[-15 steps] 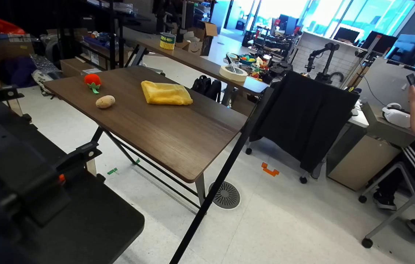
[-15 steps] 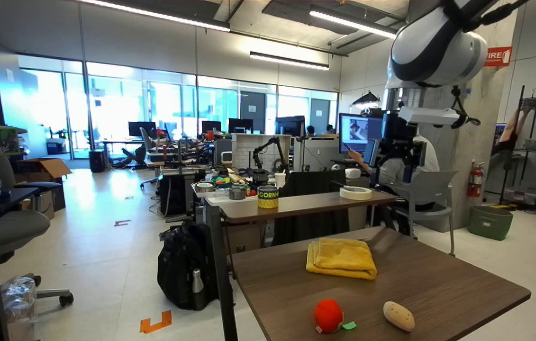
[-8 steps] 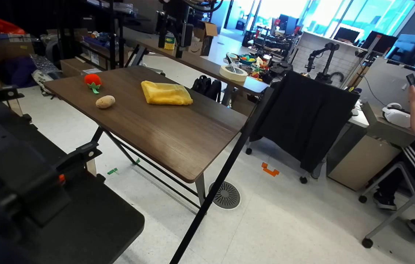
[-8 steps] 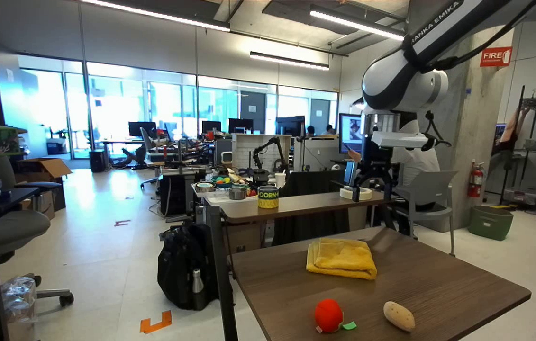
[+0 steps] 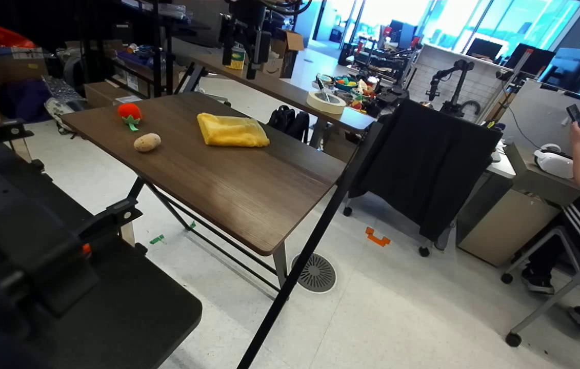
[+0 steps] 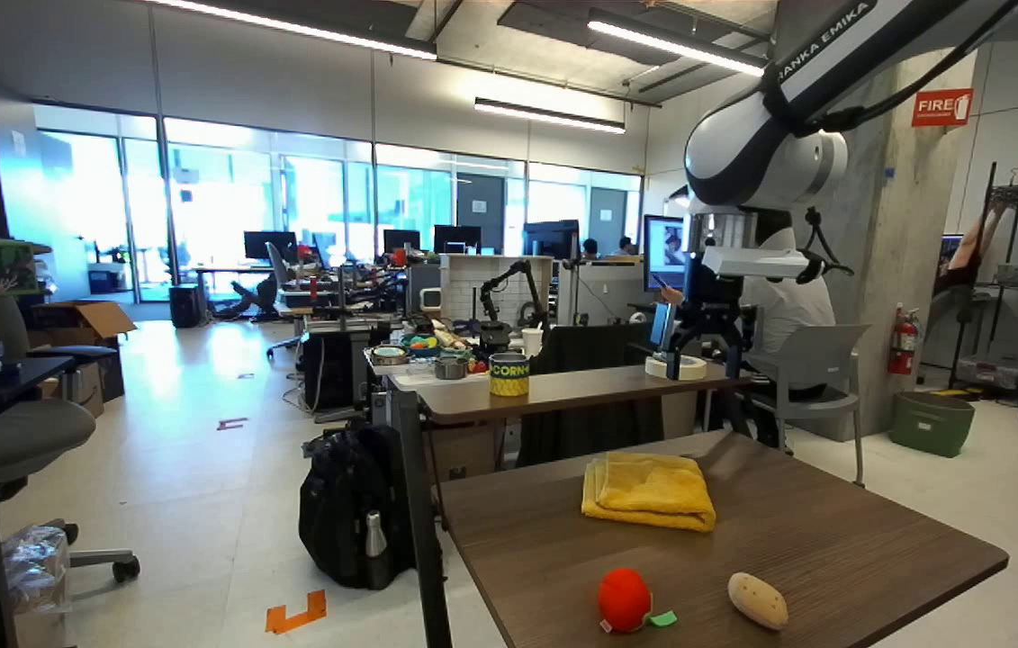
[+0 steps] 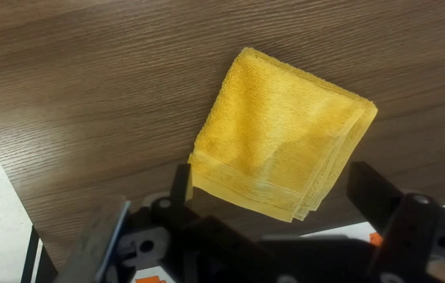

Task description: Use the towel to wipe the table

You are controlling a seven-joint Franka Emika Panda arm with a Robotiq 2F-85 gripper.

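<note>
The far windows (image 6: 225, 193) are so washed out by glare that hardly anything can be made out through them. The brown bench (image 6: 842, 531) is cut off along the bottom in an exterior view. The yellow towel (image 7: 281, 129) is laid folded on it, apart from a red round thing (image 6: 625, 598) and a tan potato-shaped thing (image 6: 757, 601). The hand (image 7: 270, 169) is held well above the towel with its 2 fingers spread wide, though in the wrist view a towel corner is kinda lined up with a fingertip. Low in that view, a blurry grey piece (image 7: 92, 243) can't be identified. The arm (image 6: 765, 166) is cropped at the top right, in an exterior view the can (image 5: 237, 58) is partly blocked by the hand, the tape roll (image 6: 693, 369) is partly hidden by a finger, and the seated person (image 6: 797, 306) is partly covered too.
</note>
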